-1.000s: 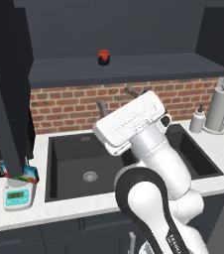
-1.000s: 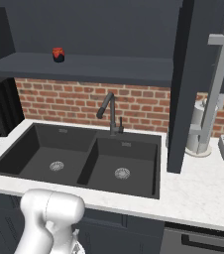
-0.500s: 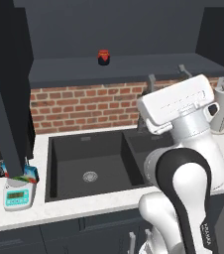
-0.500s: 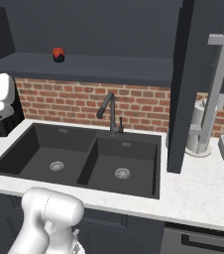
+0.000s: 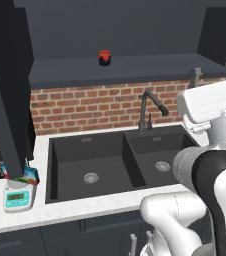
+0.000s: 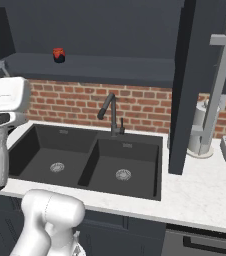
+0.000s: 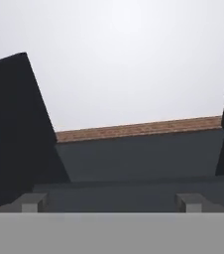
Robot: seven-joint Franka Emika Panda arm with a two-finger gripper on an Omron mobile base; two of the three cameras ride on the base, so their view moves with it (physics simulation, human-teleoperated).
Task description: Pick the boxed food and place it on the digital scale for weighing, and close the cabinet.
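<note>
My claw (image 7: 109, 202) is wide open and empty. The box (image 5: 27, 174) rests on the scale (image 5: 19, 196); cabinet door (image 5: 5, 95) remains open.

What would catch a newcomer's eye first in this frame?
Probably the small red-lidded jar, alone on the dark shelf above the red brick backsplash. Next, the black double sink with its dark faucet, set in the white counter. At the counter's left end, the digital scale already carries the boxed food, beside an open cabinet door.
</note>
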